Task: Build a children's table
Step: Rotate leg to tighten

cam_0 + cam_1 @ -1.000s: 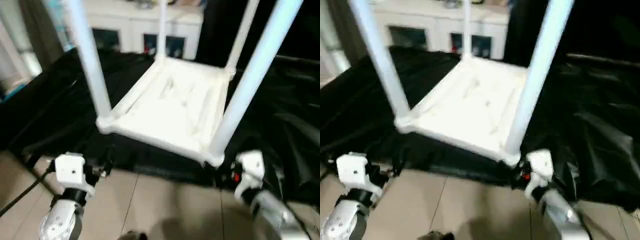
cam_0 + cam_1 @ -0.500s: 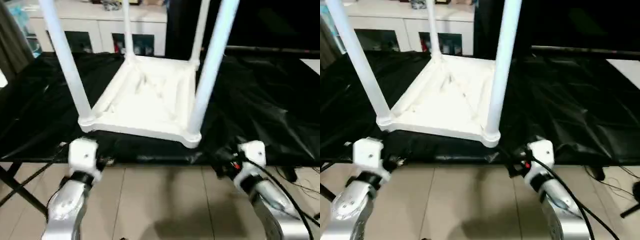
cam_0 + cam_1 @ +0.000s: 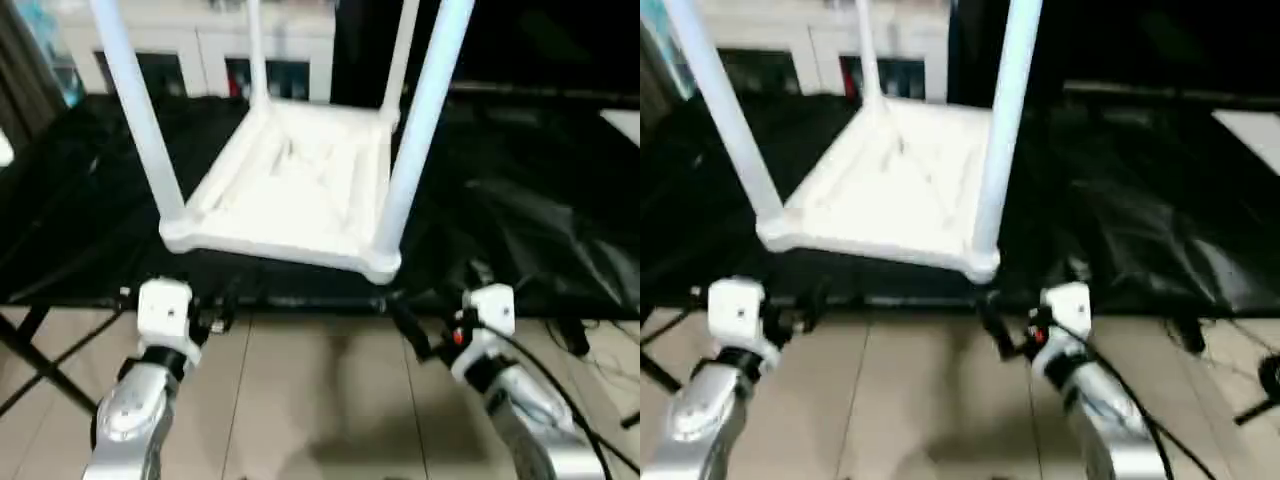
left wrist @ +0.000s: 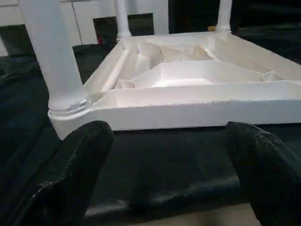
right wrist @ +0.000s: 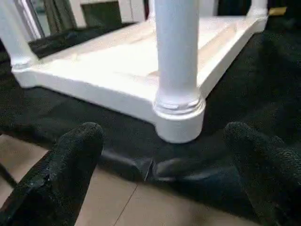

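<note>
Seemingly unmoved: upturned children's table [image 3: 300, 200], legs socketed.

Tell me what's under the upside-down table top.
The table top lies ribbed side up on a black sheet covering the work surface. Whatever is beneath the sheet, and the top's face-down side, are hidden.

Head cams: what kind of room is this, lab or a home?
Probably a home-style room or a mock-up of one. A white cabinet with shelf openings lines the back wall, the floor is beige tile, and the upturned children's table rests on a work surface draped in black sheet.
</note>
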You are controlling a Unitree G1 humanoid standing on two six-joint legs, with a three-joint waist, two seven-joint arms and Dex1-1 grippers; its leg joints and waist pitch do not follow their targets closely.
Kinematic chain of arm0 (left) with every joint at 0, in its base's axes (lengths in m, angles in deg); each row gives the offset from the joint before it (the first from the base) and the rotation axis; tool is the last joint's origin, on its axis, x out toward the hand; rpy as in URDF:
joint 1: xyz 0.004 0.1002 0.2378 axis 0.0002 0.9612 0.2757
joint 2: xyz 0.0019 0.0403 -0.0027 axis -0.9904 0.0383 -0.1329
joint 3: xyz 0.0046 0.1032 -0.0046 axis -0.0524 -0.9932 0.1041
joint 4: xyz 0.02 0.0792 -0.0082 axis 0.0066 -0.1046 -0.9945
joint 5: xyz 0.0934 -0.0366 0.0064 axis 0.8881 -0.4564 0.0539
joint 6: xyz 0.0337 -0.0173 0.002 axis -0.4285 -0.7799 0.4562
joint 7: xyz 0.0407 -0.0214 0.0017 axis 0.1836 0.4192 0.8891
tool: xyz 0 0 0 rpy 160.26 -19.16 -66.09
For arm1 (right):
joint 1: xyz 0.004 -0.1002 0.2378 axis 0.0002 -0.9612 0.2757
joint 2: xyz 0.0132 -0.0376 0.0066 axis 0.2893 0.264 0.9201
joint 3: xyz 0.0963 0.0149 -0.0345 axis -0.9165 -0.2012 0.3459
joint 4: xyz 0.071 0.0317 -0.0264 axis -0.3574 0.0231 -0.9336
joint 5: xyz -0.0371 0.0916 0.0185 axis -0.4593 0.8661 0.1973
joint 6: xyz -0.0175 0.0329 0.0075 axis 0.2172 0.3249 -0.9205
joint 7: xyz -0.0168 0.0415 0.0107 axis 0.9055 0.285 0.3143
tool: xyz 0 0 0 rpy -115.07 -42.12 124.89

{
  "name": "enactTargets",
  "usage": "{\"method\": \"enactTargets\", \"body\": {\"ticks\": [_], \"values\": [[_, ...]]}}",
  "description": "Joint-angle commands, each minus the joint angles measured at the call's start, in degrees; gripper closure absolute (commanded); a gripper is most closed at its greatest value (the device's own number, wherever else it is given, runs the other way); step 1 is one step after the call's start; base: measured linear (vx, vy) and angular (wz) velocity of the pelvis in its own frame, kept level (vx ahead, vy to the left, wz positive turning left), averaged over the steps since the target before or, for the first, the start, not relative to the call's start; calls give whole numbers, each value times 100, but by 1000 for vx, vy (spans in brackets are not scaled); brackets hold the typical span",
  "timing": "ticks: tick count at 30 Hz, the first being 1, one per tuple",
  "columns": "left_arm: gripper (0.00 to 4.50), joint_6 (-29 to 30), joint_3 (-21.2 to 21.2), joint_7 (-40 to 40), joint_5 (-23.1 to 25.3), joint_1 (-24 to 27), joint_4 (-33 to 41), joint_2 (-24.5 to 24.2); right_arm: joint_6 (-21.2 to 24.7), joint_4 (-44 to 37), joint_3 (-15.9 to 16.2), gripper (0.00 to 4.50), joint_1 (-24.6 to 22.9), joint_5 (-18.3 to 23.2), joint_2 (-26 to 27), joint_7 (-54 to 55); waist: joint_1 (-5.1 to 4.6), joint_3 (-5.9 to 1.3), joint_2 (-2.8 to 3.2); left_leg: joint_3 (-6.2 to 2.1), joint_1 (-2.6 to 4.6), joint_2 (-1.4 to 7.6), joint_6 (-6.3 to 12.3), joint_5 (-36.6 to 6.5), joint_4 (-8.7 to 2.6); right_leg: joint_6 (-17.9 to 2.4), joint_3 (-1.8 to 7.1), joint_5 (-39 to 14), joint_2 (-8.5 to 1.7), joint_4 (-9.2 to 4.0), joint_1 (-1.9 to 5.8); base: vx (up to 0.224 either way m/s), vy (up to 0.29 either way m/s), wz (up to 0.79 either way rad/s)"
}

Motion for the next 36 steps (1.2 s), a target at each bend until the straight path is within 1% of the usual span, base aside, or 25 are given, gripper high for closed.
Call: {"method": "enactTargets", "body": {"ticks": [1, 2, 3, 4, 5, 6, 7, 9, 10, 11, 12, 13, 14, 15, 16, 17, 18, 19, 20, 21, 22, 23, 26, 30, 36], "values": [[10, 77, -52, -4, -34, -49, 114, 1, 97, -41, -61, 0, 36, 102, -48, 9, 49, -56, 173, -43, -379, 696, -210, -5929, -1528, 2, -158, -2099, 49, 628, 544, 0, 0, 0], [10, 78, -47, -7, -34, -36, 136, 7, 105, -71, -52, 0, 11, 102, -52, 6, 423, -134, 189, 234, -447, 642, 91, -5867, -1459, 60, 72, -1200, 63, 1094, 620, -1, -86, 11], [10, 88, -45, -2, -34, -23, 151, 6, 107, -88, -47, 0, -10, 104, -50, 5, 383, -174, 29, 223, -219, 712, 238, -5382, -1343, 76, 379, -1786, -44, 1019, 487, -1, -86, 11], [10, 97, -45, 1, -35, -14, 160, 4, 109, -99, -45, 0, -24, 105, -48, 3, 341, -171, -372, 292, 500, 280, 49, -3837, -144, 115, 695, -5282, -421, -426, -250, 163, -180, 10], [10, 100, -48, 3, -46, -6, 167, -5, 110, -106, -49, 0, -36, 96, -38, -4, 442, -171, -357, 139, -197, 61, 608, -1188, 606, -417, 1334, -6375, -1074, -932, 326, 134, -104, 0], [10, 102, -55, 0, -50, -3, 172, -10, 111, -108, -57, 0, -41, 91, -33, -12, 540, -280, -297, 3, -516, 92, 661, -598, 649, -530, 1389, -5812, -1122, -780, 650, 222, -113, -8], [10, 107, -57, 1, -67, 1, 176, -6, 110, -109, -60, 0, -47, 92, -32, -16, 668, -270, -329, -63, -644, 84, 695, -373, 470, -749, 1366, -4458, -830, -634, 771, 153, -38, 7], [10, 110, -62, 5, -82, 6, 182, -7, 120, -118, -52, 0, -54, 102, -40, -20, 749, -383, -110, 71, -245, 104, 826, 89, -104, -1178, 1023, -2498, -241, -485, 626, 156, -60, 43], [10, 111, -65, -2, -81, 5, 188, -12, 129, -123, -45, 0, -54, 111, -50, -21, 625, -471, 155, -123, 89, 403, 1041, 361, -486, -961, 673, -1299, 103, -146, 364, 96, -7, 41], [10, 111, -66, -5, -80, 5, 190, -14, 132, -125, -42, 0, -54, 114, -54, -21, 336, -558, 192, -652, 632, 933, 1830, -365, -681, -709, 458, -1039, 129, 453, -129, 157, 13, 14], [10, 104, -54, -2, -94, 5, 206, 6, 145, -126, -35, 0, -47, 119, -74, -21, 190, -701, 130, -979, 945, 1241, 2937, 451, -567, -60, 460, -890, -47, 879, -535, 157, 13, 14], [10, 116, -47, 1, -109, 5, 217, 21, 148, -118, -32, 0, -36, 117, -93, -31, 178, -698, 113, -1013, 877, 1232, 3336, 1057, -521, 265, 476, -811, -97, 1002, -643, 189, -35, -5], [10, 132, -54, -12, -99, 8, 224, 12, 148, -111, -31, 0, -26, 108, -105, -46, 147, -680, 27, -932, 720, 1081, 3703, 2464, -452, 651, 563, -344, -195, 1054, -866, 136, -64, -22], [10, 133, -54, -13, -98, 8, 224, 11, 148, -111, -31, 0, -26, 108, -106, -46, 134, -683, -35, -836, 604, 923, 3658, 3083, -389, 674, 647, 47, -235, 958, -899, 136, -64, -22], [10, 109, -30, -39, -106, 18, 225, 10, 110, -108, -30, 0, -21, 70, -112, -46, 146, -654, -274, -351, 134, 129, 2783, 3130, 7, 336, 865, 1605, -339, 277, -568, 21, -53, -19], [10, 31, 6, -33, -161, 38, 240, 30, 108, -125, -30, 0, -33, 61, -112, -46, 232, -645, -533, -84, -541, -438, 1844, 1484, 224, 645, 1221, 2027, -538, -86, 114, 0, 0, 0], [10, -25, 31, -27, -201, 52, 252, 44, 110, -138, -31, 0, -42, 57, -111, -46, 277, -612, -471, -160, -615, -330, 1338, 695, 360, 472, 1390, 2362, -812, -82, 207, 0, -56, 1], [10, -10, 34, -23, -203, 64, 262, 37, 112, -153, -32, 0, -60, 58, -114, -48, 215, -587, -487, -174, -520, -175, 452, 874, 117, 339, 1063, 3770, -646, 77, 141, 70, -93, 2], [10, 5, 42, -23, -203, 82, 268, 26, 114, -176, -34, 0, -88, 61, -118, -50, 148, -584, -353, -131, -450, -182, -79, 1223, -183, 495, 726, 4368, -305, 146, 90, 70, -93, 2], [10, 29, 55, -26, -212, 100, 267, 21, 114, -194, -37, 0, -113, 65, -120, -52, 139, -549, -311, -113, -394, -151, -147, 961, -254, 616, 675, 3928, -229, 34, 20, 50, -95, -10], [10, 43, 69, -25, -221, 120, 264, 12, 114, -210, -39, 0, -132, 65, -122, -54, 120, -556, -197, -161, -393, 32, -116, 224, -375, 517, 701, 2580, -245, -16, 85, 0, 0, 0], [10, 36, 83, -19, -228, 132, 254, 7, 112, -209, -33, 0, -135, 68, -128, -50, 102, -547, -151, -182, -364, 204, -156, -156, -466, 120, 721, 1514, -211, -34, 97, 0, 0, 0], [10, 29, 188, -9, -297, 149, 227, 10, 73, -181, -17, 0, -101, 72, -182, -76, 68, -458, -159, -87, -317, 407, -113, -1052, -598, -836, 732, -349, -184, -154, 17, 0, 0, 0], [10, 14, 201, -53, -285, 127, 148, -59, 130, -211, 3, 0, -80, 166, -360, -395, 103, -435, -147, 85, -289, 471, -71, -1502, -630, -901, 754, -1206, -221, -231, -73, 0, 0, 0], [10, -38, 206, -39, -226, 61, 95, -106, 87, 100, 21, 0, 326, 96, -296, -303, 97, -496, -162, 108, -354, 448, -25, -868, -599, -911, 758, -449, -240, -159, -39, 0, 0, 0]]}}
